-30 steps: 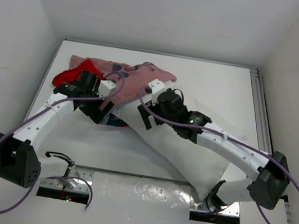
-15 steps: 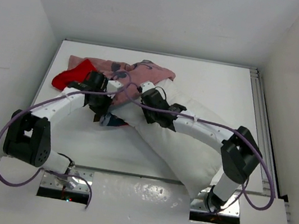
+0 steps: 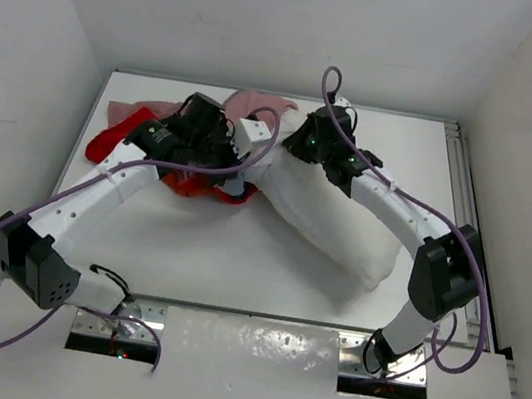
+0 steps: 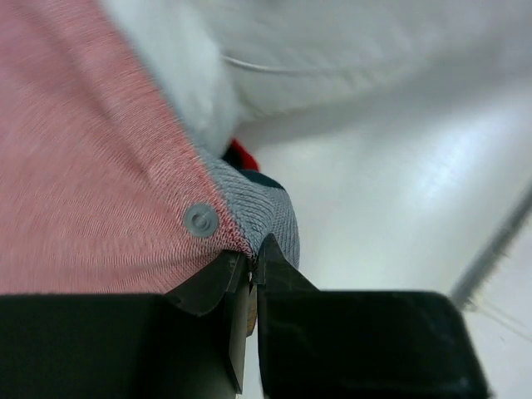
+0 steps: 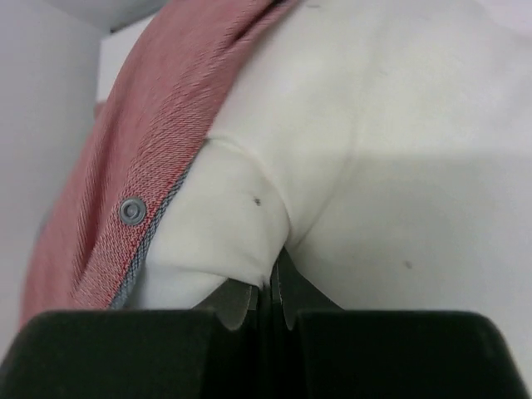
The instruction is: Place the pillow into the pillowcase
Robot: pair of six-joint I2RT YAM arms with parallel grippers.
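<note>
From above, I saw the pillow [image 3: 343, 227] lying slantwise on the bench [image 3: 215, 262]. Its far corner was up by the pillowcase [image 3: 118, 141]. The pillowcase was bunched at the far left, red and pink, partly under my left arm. The left pincer [image 3: 252, 147] was at the edge of the pillowcase. The right pincer [image 3: 289, 151] was at the pillow's far corner, and the two were close together. From up there I could not tell how the jaws stood.

In the left wrist view, the left pincer [image 4: 252, 262] was pressed together on the hem of the pillowcase [image 4: 83, 166]. It gripped just beside a small round snap [image 4: 200, 220]. Blurry white pillow [image 4: 349, 50] cloth showed behind it, and bare bench [image 4: 391, 199] lay to the right.

In the right wrist view, the right pincer [image 5: 270, 287] was pinching a fold of the pillow [image 5: 382, 125]. The pillowcase [image 5: 125, 158] hung against the pillow's left side, with a snap [image 5: 132, 210] on its edge.

I judged the job had only just begun. Both grips were made, but nearly all of the pillow lay outside the pillowcase. What was left was to push the rest in and pull the pillowcase along the whole pillow.
</note>
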